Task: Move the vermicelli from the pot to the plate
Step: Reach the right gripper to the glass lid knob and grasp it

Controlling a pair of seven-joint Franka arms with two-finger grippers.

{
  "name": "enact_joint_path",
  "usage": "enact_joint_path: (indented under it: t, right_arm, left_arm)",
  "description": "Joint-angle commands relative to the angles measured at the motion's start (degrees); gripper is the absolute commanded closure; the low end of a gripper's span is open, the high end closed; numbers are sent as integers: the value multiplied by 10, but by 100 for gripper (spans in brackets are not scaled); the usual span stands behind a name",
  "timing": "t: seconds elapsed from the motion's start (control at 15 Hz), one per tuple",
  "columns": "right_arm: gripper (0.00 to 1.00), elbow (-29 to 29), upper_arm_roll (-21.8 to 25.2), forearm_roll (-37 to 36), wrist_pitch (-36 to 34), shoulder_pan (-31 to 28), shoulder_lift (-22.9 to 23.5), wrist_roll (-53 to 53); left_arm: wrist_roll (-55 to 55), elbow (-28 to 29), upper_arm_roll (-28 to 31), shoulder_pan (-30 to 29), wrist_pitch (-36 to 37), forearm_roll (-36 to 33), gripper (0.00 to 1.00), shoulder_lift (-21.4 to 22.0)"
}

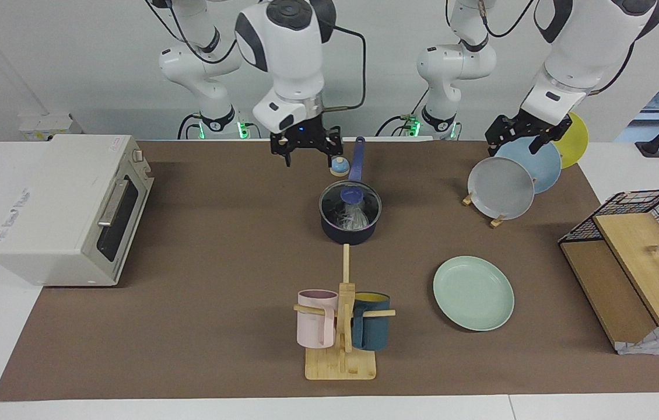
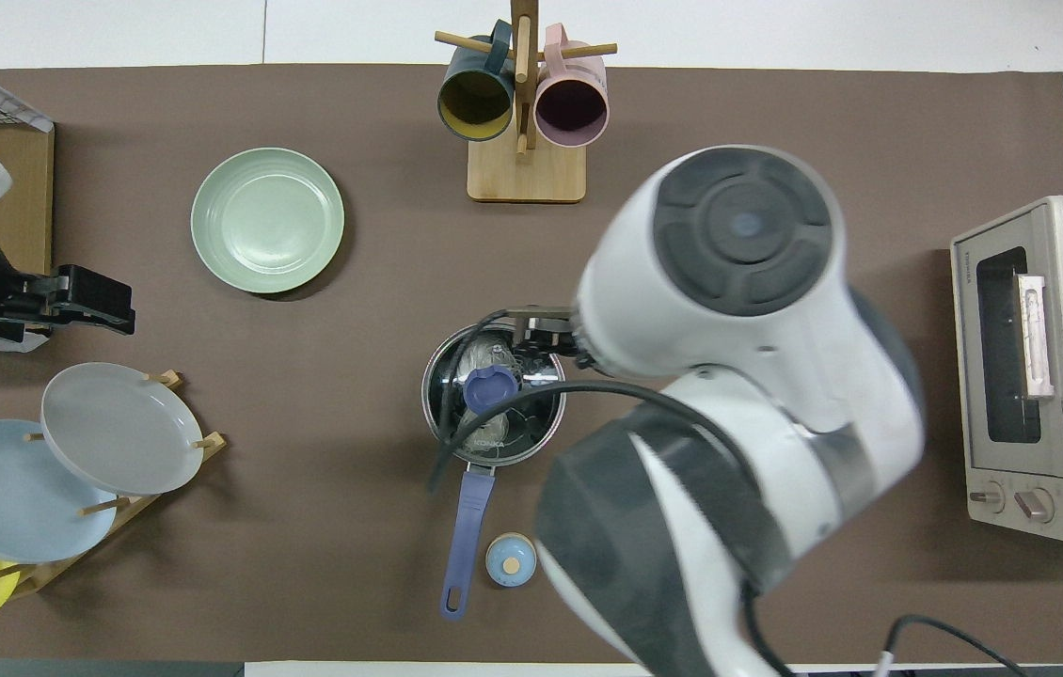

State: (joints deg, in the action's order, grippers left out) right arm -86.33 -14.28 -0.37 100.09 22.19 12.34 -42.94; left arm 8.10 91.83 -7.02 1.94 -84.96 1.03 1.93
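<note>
Brown mat, facing view: it covered the table (image 1: 218, 262), and everything sat on it.
Pot: the dark pot (image 1: 350, 224) sat in the middle of the mat, with its blue handle (image 1: 357, 160) pointing toward the robots.
Lid: a glass lid (image 1: 350, 203) with a blue knob was on the pot.
Noodles: the white noodles (image 1: 354, 217) showed through the glass, inside the pot.
Plate: the green plate (image 1: 473, 293) lay flat and bare, farther from the robots than the pot, toward the left arm's end of the table.
Right hand: the right gripper (image 1: 307, 153) hung in the air beside the pot handle, near a little blue bell (image 1: 339, 167), with its fingers spread apart and nothing in them.
Left hand: the left gripper (image 1: 517, 136) waited over the plate rack (image 1: 507, 178); its fingers were apart.
Mugs: a pink mug (image 1: 316, 318) and a dark teal mug (image 1: 371, 328) hung on a wooden stand.
Oven: a white toaster oven (image 1: 67, 207) sat at the right arm's end.

Overhead view, pot: the pot (image 2: 494, 393) was partly under the big white right arm (image 2: 738, 395).
Noodles: a bit of white noodles (image 2: 480, 355) showed under the lid.
Plate: the green plate (image 2: 267, 219) was well apart from the pot.
Left hand: the left gripper (image 2: 80, 301) was just beside the rack's grey plate (image 2: 120, 428).
</note>
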Motion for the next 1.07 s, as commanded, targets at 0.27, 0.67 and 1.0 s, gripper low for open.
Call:
enact_joint_path:
  t: [0.27, 0.67, 1.0]
  right_arm:
    - [0, -60, -5, -18, 104, 36, 10, -66]
    - [0, -118, -12, -20, 152, 52, -2, -79]
    - [0, -121, -12, -41, 174, 63, 26, -80]
  left_arm:
    - [1, 6, -2, -11, -4, -7, 0, 4]
    - [-5, 5, -2, -12, -5, -7, 0, 4]
    - [2, 5, -2, -12, -14, -7, 0, 4]
